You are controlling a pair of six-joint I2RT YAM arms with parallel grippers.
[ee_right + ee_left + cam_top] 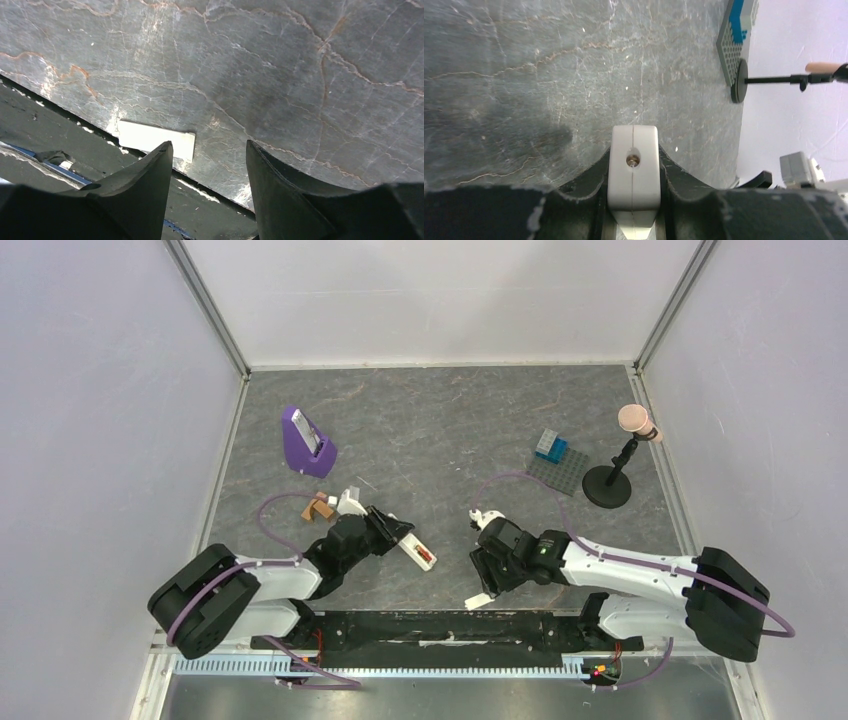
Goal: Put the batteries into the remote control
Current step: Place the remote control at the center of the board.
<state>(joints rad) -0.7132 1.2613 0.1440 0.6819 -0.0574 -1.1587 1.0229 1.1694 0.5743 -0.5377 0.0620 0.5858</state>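
Observation:
The remote control (410, 548) is a slim white bar lying slantwise over the table. My left gripper (392, 532) is shut on it near one end. In the left wrist view its white end (634, 165), with a small emitter hole, sits clamped between both fingers. A red-orange battery (426, 559) shows at the remote's lower right end. The dark battery is not visible. My right gripper (486, 578) stands open and holds nothing. It hangs just above a small flat white strip (480, 600) near the table's front edge. The same strip (155, 137) shows just beyond the left fingertip (162, 152).
A purple wedge stand (308, 443) sits at the back left, and a small wooden block (320, 508) lies beside the left gripper. A grey baseplate with blue bricks (556, 468) and a black round-footed stand (608, 485) are at the back right. The black base rail (450, 625) runs along the near edge.

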